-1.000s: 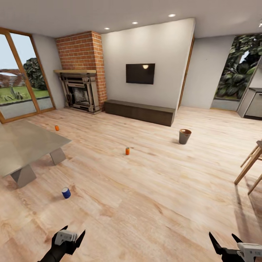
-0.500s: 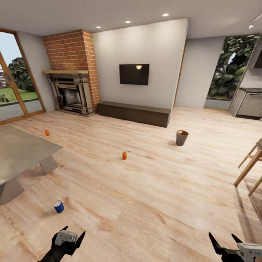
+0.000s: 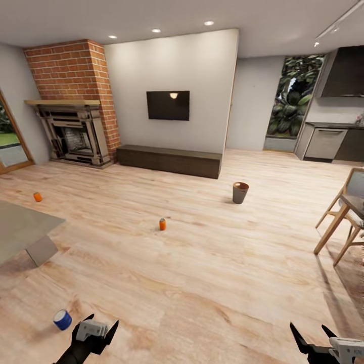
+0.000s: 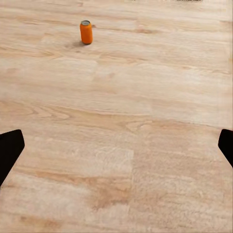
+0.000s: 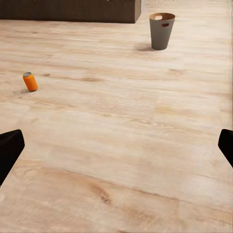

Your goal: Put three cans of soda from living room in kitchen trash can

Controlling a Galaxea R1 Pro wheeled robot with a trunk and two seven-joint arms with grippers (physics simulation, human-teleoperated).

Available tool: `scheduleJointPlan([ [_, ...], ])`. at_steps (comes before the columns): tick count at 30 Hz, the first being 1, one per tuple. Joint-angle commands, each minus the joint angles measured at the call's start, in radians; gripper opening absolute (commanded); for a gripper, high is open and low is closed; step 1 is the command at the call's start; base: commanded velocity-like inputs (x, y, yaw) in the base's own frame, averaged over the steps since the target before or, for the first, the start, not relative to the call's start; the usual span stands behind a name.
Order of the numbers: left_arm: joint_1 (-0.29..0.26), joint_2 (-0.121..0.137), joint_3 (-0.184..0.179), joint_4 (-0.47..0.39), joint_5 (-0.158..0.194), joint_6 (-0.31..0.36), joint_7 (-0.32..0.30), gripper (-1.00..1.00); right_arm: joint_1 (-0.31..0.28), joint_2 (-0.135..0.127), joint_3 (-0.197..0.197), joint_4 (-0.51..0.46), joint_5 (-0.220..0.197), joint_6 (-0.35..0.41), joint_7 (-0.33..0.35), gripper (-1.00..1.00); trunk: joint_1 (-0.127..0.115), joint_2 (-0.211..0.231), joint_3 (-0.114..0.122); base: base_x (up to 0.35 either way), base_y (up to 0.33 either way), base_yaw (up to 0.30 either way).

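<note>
Wood floor (image 3: 227, 283), orange can (image 3: 162, 224) mid-room, bin (image 3: 240, 192) beyond

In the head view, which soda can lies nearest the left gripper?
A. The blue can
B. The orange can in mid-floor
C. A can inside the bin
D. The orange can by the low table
A: the blue can sits on the wood floor just beside the left gripper, while both orange cans stand much farther off.

Light wood plank floor (image 3: 212, 283), brick fireplace (image 3: 76, 129), wall television (image 3: 168, 105) above a dark bench (image 3: 169, 161), recessed ceiling lights.
</note>
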Motion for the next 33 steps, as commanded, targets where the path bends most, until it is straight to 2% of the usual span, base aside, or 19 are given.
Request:
scheduleJointPlan([
  [1, 0.000, 0.000, 0.000, 0.000, 0.000, 0.000, 0.000, 1.00, 0.000, 0.000, 0.000, 0.000, 0.000, 0.000, 0.000, 1.00, 0.000, 0.000, 0.001, 0.273, 0.228, -0.236],
  [13, 0.000, 0.000, -0.001, 0.000, -0.001, 0.000, 0.000, 1.00, 0.000, 0.000, 0.000, 0.000, 0.001, 0.000, 0.000, 1.00, 0.000, 0.000, 0.009, 0.283, 0.171, -0.221],
  [26, 0.000, 0.000, -0.001, 0.001, -0.003, 0.000, 0.002, 1.00, 0.000, 0.000, 0.017, 0.000, 0.002, 0.001, -0.002, 1.00, 0.000, 0.000, 0.010, 0.260, -0.143, -0.047],
  [33, 0.000, 0.000, -0.001, 0.003, -0.003, 0.000, 0.002, 1.00, 0.000, 0.000, 0.019, 0.001, 0.002, 0.001, -0.007, 1.00, 0.000, 0.000, 0.010, 0.239, -0.196, -0.165],
])
